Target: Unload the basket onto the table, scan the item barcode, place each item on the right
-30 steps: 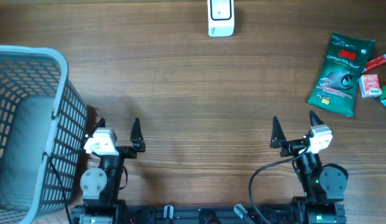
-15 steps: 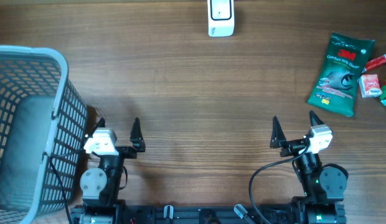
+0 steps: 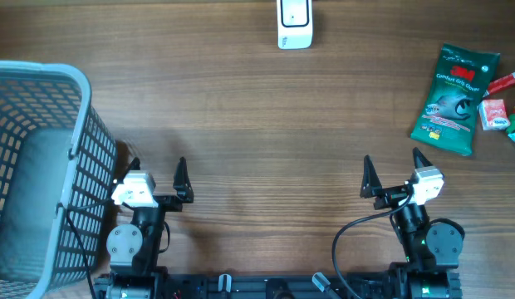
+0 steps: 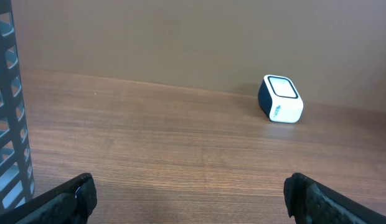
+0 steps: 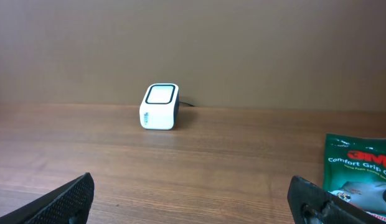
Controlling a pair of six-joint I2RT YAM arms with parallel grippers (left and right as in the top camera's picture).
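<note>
A green packet of gloves [image 3: 453,100] lies flat at the right of the table, its corner showing in the right wrist view as the green packet [image 5: 361,174]. The white barcode scanner [image 3: 294,23] stands at the far middle edge; it is the scanner [image 4: 281,99] in the left wrist view and the scanner [image 5: 159,107] in the right wrist view. My left gripper [image 3: 158,172] is open near the front left with bare wood between its fingers. My right gripper [image 3: 392,169] is open near the front right, well short of the packet.
A grey plastic basket [image 3: 43,174] stands at the left edge, right beside my left arm; its wall [image 4: 9,118] fills the left of that wrist view. Small red, white and green items [image 3: 500,104] lie at the far right edge beside the packet.
</note>
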